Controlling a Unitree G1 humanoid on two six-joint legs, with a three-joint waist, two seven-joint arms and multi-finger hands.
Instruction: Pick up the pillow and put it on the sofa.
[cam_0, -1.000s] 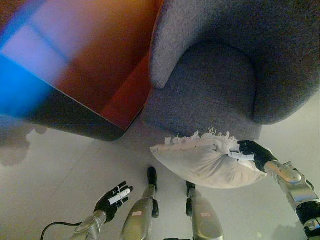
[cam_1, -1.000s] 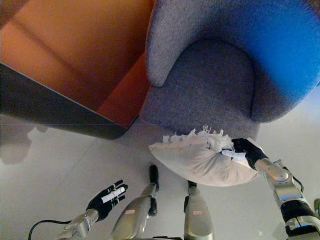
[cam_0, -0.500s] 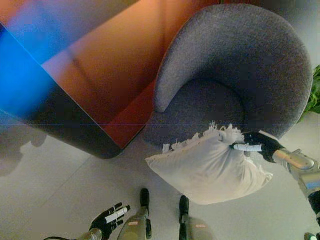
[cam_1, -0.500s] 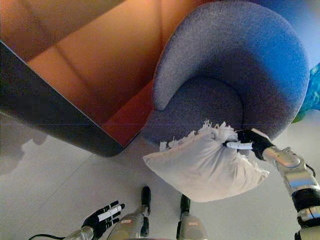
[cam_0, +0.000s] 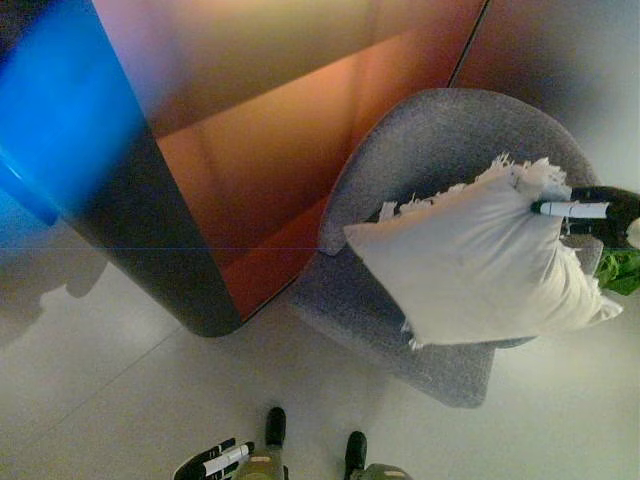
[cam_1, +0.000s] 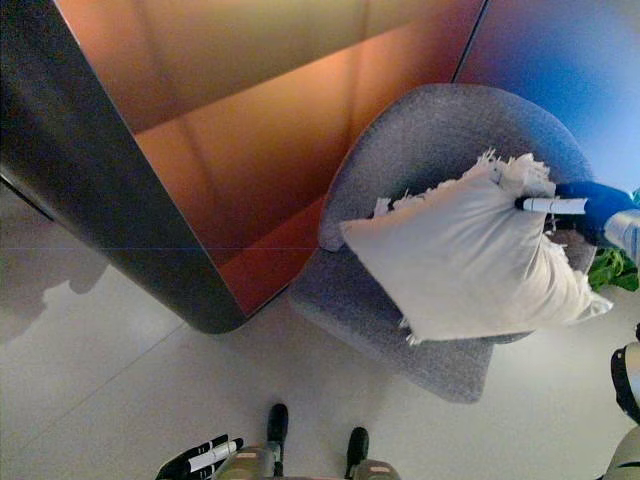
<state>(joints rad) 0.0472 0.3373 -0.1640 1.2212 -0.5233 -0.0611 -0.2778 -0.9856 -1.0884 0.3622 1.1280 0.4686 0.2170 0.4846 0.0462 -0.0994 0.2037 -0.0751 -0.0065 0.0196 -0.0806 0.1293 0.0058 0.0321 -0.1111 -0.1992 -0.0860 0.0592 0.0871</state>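
Observation:
A white pillow (cam_0: 480, 265) with a fringed edge hangs in the air over the seat of the round grey armchair (cam_0: 440, 150). My right hand (cam_0: 600, 212) is shut on the pillow's upper right corner, at the right edge of the view. The pillow covers most of the seat; only the chair's back, its left arm and its front edge (cam_1: 400, 345) show. My left hand (cam_0: 212, 462) shows at the bottom edge, left of centre, low over the floor, fingers straight and holding nothing.
A large cabinet (cam_0: 250, 150) with an orange-brown face and a dark rounded corner (cam_0: 160, 250) stands close to the left of the armchair. A green plant (cam_0: 622, 268) peeks from behind the chair at the right. Pale floor (cam_0: 120, 380) spreads in front.
My right hand has lifted the pillow up and to the right, from in front of the chair to above its seat. The camera has tilted up, so the chair sits lower in view.

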